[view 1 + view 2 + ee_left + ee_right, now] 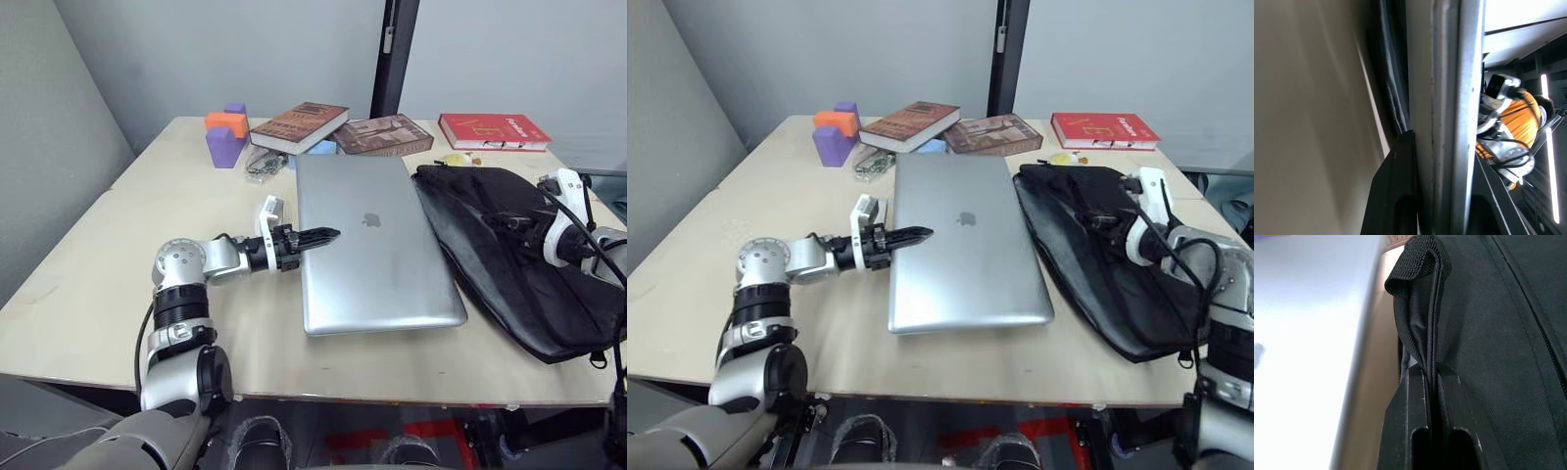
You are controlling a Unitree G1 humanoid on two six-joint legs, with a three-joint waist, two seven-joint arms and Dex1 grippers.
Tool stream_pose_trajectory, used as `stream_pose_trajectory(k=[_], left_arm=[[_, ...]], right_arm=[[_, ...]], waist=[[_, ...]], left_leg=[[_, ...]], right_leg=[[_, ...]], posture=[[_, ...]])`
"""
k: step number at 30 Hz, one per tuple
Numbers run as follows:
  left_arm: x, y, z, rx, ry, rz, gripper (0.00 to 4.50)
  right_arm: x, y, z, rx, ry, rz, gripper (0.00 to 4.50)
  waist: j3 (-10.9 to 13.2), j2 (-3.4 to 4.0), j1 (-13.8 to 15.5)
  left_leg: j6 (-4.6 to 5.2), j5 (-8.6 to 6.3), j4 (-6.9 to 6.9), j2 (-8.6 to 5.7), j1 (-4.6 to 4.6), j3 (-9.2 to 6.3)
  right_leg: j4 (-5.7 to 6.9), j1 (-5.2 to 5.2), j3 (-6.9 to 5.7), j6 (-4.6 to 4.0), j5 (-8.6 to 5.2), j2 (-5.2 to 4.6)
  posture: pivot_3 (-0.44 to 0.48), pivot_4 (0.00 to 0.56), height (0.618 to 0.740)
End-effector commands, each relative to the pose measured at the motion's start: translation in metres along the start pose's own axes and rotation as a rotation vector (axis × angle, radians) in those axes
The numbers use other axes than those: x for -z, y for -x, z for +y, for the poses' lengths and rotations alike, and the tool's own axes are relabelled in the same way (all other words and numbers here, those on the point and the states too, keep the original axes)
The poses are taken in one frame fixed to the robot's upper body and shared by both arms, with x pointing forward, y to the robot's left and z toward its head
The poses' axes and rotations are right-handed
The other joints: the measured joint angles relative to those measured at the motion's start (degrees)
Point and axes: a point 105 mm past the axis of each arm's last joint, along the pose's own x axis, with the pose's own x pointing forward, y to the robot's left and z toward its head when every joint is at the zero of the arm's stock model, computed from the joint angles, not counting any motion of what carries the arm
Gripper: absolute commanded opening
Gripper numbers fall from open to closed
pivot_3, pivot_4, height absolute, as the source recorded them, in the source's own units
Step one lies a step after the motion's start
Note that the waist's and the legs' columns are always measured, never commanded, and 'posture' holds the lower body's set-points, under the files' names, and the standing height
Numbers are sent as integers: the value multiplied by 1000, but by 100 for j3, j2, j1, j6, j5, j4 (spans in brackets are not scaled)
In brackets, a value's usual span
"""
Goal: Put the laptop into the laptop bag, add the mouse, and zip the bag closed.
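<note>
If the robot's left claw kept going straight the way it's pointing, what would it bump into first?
The left gripper already clamps the thin silver-grey metal laptop's edge; further on, probably the big flat black fabric laptop bag.

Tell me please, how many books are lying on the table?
3. All lie along the far edge: a dark book tilted near the purple blocks, a brown book beside it behind the laptop, and a red book behind the laptop bag.

My left wrist camera cuts off the laptop [1449,98] at both ends. I can't make out the small yellow-white thing [454,159] behind the bag [509,255].
</note>
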Motion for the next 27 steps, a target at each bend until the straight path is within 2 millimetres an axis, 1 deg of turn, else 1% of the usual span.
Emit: stream_pose_trajectory(k=[1,7,10,16,20,25,27], left_arm=[[-11,-4,-26,106,-45,-43,331],[-8,-18,-30,135,20,-30,331],[-6,-26,-30,113,9,-18,331],[-10,-41,-39,140,17,-35,331],[-13,-46,-40,140,17,-43,331],[-26,-50,-38,92,-5,-83,331],[-27,-53,-37,75,-15,-80,331]], right_arm=[[-24,12,15,-23,-2,-101,9],[-36,11,33,-58,-29,-159,9],[-38,10,36,-69,-43,-180,9],[-27,4,39,-75,-87,-171,9],[-23,2,45,-99,-110,-182,9],[-16,-3,59,-159,-171,-192,9],[-12,-7,66,-190,-209,-192,9]], waist=[[0,0,-4],[1,5,-7],[1,6,14],[1,7,69],[1,9,76],[6,18,69],[7,20,71]], left_leg=[[-9,5,-1,0,0,-1],[-36,9,-3,0,1,-1],[-43,9,-4,0,0,-1],[-43,13,-12,-1,-1,-1],[-47,11,-13,0,-1,0],[-51,13,-13,0,0,0],[-55,13,-14,0,-1,0]], right_leg=[[-2,0,0,1,1,0],[-2,-1,0,9,5,0],[-8,-1,0,16,9,0],[-17,-1,0,26,14,0],[-20,-1,0,34,18,0],[-19,-2,0,43,23,0],[-20,-2,1,52,28,0]], posture=[[0,150,725],[0,150,725],[0,150,725],[0,150,725],[0,150,725],[0,150,725],[0,150,725]])
